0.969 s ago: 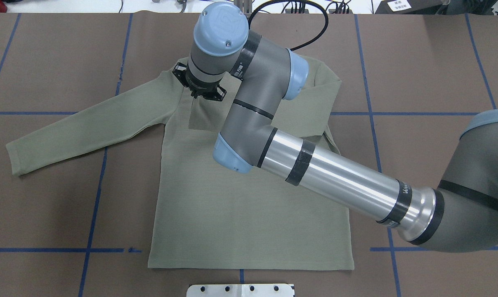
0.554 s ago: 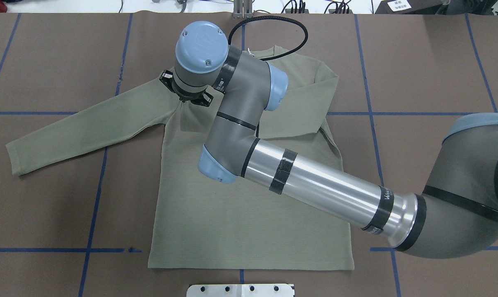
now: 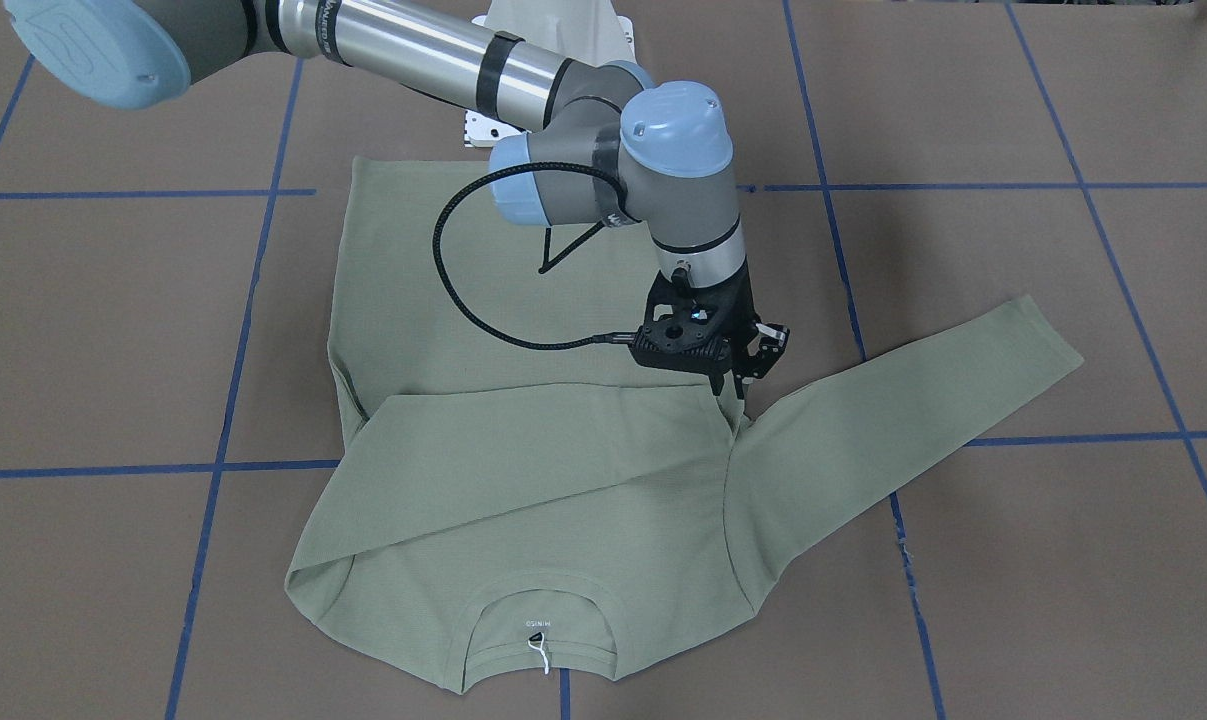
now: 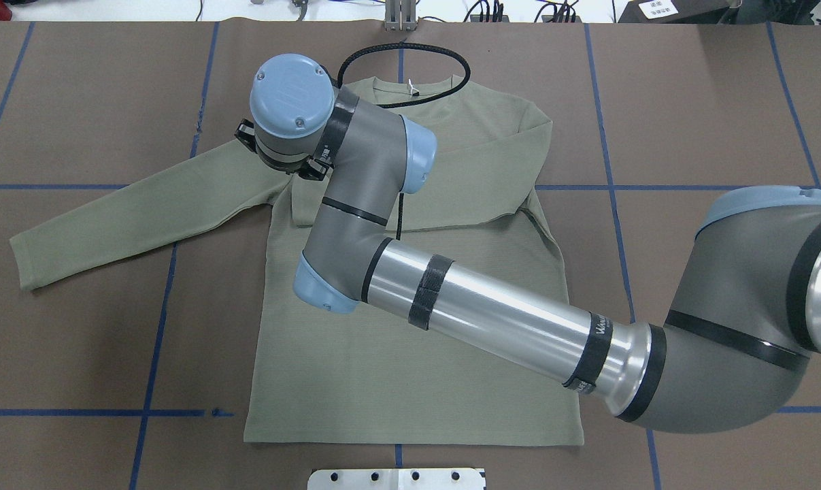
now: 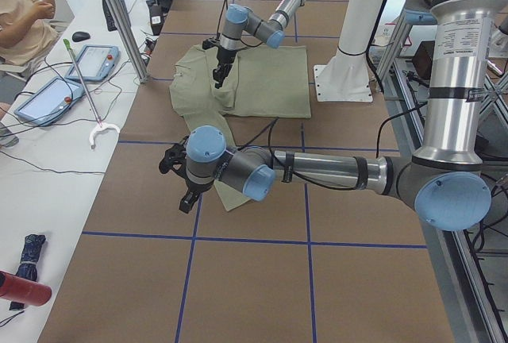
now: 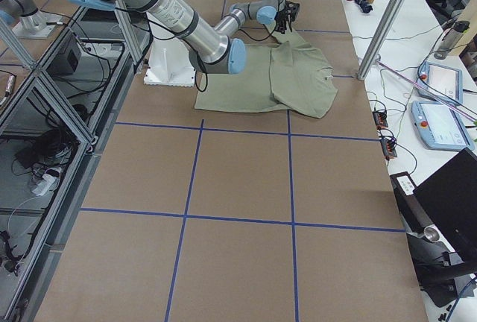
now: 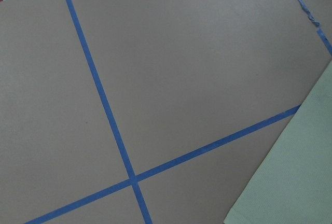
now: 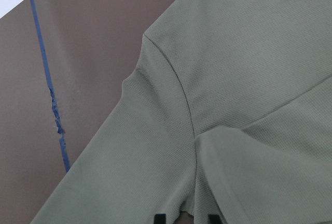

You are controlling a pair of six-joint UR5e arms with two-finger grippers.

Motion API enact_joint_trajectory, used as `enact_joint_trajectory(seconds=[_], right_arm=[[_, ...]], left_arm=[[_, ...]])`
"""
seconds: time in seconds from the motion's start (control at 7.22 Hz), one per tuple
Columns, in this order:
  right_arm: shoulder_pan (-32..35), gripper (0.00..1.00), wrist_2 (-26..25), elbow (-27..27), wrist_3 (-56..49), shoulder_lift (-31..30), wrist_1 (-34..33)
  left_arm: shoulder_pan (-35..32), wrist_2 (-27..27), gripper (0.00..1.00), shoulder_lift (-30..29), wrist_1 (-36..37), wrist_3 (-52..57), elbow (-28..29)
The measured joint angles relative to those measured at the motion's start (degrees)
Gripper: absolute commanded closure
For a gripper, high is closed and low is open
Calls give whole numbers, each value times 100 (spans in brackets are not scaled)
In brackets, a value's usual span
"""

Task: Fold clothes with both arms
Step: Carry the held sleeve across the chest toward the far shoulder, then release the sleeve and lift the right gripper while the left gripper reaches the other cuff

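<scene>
The sage-green shirt [image 4: 410,340] lies flat on the brown table, collar and white label [image 4: 410,85] at the far side. Its right sleeve [image 4: 478,170] is folded across the chest. Its left sleeve [image 4: 131,204] stretches out flat. My right gripper [image 3: 741,385] is opening at the cuff of the folded sleeve, low over the left armpit seam. The right wrist view shows cloth between its fingertips [image 8: 161,218]. My left gripper [image 5: 178,178] shows only in the exterior left view, above the table near the left sleeve's end. I cannot tell whether it is open or shut.
Blue tape lines [image 4: 152,340] cross the brown table cover. The white base plate [image 4: 396,478] sits at the near edge behind the shirt's hem. A side bench with tablets [image 5: 48,97] and metal posts [image 5: 119,17] stands beyond the table's far edge.
My right gripper has moved left across the chest towards the left shoulder, dragging the folded sleeve's cuff with it. The collar and label have come into sight.
</scene>
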Motion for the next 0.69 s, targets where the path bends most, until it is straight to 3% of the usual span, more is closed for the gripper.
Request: enact_joint_trajectory(seconds=[0.28, 0.69], right_arm=[[15, 0, -27, 153, 30, 4, -140], [559, 0, 607, 1879, -14, -1249, -1009]], left_arm=[[349, -1, 0, -18, -12, -285, 28], [1091, -3, 0, -142, -744, -1769, 701]])
